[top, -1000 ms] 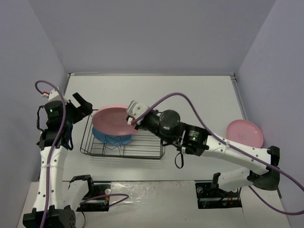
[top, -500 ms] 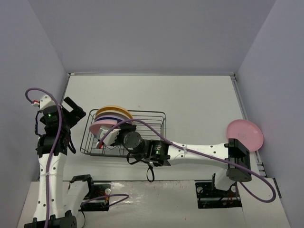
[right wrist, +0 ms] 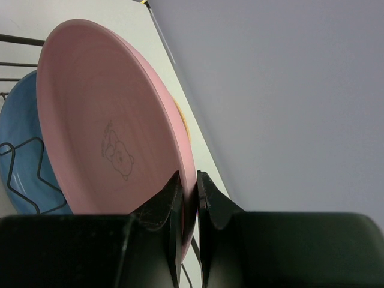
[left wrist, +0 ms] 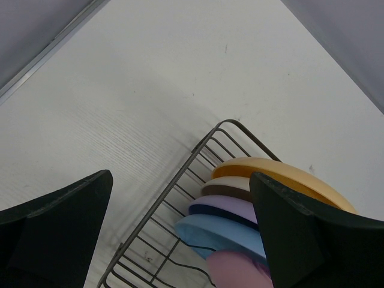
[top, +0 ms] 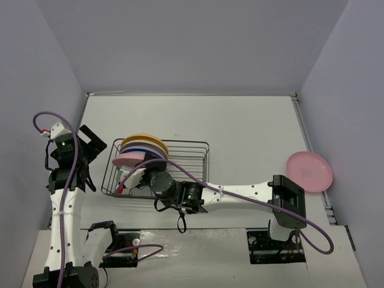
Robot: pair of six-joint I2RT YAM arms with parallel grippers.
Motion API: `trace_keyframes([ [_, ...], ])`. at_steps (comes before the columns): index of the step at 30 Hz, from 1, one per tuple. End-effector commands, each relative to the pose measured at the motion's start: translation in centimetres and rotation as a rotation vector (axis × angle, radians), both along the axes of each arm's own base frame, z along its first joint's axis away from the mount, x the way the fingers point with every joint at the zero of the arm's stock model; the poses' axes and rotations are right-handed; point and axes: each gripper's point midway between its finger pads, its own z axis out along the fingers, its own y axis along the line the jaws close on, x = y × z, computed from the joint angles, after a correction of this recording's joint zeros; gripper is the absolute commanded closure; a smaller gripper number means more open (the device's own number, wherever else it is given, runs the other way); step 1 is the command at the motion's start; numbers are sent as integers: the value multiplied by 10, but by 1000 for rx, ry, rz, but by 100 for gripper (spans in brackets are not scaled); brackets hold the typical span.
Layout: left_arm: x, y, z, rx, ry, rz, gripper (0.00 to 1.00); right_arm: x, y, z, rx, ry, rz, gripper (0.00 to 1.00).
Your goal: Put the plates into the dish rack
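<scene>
The dish rack (top: pixel 191 157) stands left of centre, and a row of plates leans at its left end: yellow-orange (top: pixel 143 139) at the back, then purple (top: pixel 146 149), then a pink plate (top: pixel 129 158) nearest me. My right gripper (top: pixel 131 174) is shut on that pink plate's rim (right wrist: pixel 180 156), its fingers (right wrist: pixel 169 198) pinching the edge from both sides; the blue plate (right wrist: pixel 18 144) sits right behind it. My left gripper (top: pixel 96 142) hangs open just left of the rack, looking down on the orange (left wrist: pixel 288 177), cream (left wrist: pixel 231 185), purple (left wrist: pixel 225 207) and blue (left wrist: pixel 213 231) plates.
A second pink plate (top: pixel 309 171) lies flat at the table's right edge. The rack's right half (top: pixel 192 168) holds no plates. Grey walls close in on the left, back and right sides.
My right arm swung from the rack's right side round to its near side, carrying the pink plate down into the front of the row. The left gripper drew back a little to the left.
</scene>
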Motion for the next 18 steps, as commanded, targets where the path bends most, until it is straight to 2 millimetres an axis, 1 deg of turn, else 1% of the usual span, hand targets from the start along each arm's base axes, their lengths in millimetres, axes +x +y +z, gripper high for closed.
trace_keyframes([
  [1,10,3,16,-10,-66,10,3,-3,5,34,131,-50,-2,100],
  [4,7,7,16,-7,-61,32,3,-7,8,27,118,-36,25,100],
  [7,3,11,15,-2,-56,57,3,-10,14,14,97,-7,44,100],
  [11,4,10,15,-1,-58,50,3,-12,18,-5,68,-1,70,100],
  [15,2,9,16,-2,-68,44,3,-7,25,-26,38,-12,41,100],
  [18,0,11,16,2,-63,56,3,-5,28,-33,34,-10,29,100],
])
